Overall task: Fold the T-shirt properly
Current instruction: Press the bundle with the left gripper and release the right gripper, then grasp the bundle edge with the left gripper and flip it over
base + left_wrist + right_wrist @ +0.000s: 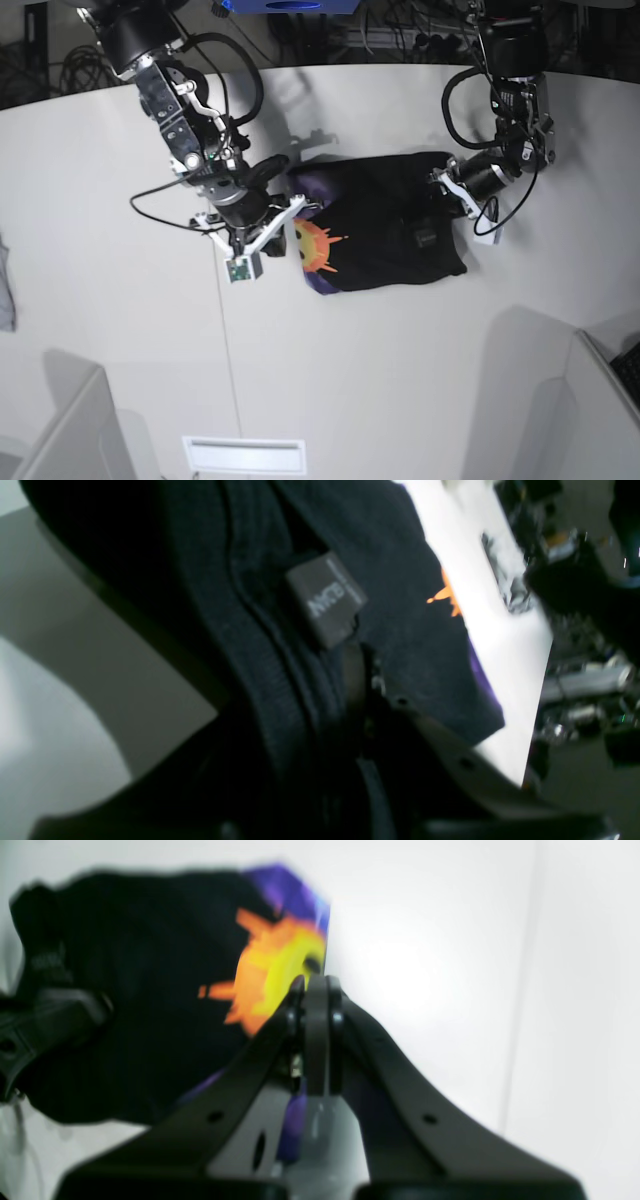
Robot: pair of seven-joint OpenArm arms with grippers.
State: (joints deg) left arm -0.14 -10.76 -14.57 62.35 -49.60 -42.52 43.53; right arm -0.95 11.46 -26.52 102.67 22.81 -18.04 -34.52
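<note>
we are seeing the t-shirt (385, 225) lying bunched in the middle of the white table (400, 380) in the base view. our right gripper (315, 982) is pinching the printed edge with its jaws pressed together. our left gripper (455, 195) is sitting at the collar end, near the neck label (327, 599); it is slightly open.

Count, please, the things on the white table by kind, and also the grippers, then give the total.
T-shirt: 1
Grey cloth scrap, at the table's edge: 1
Grippers: 2, left gripper and right gripper, both at the shirt
Total: 4
</note>
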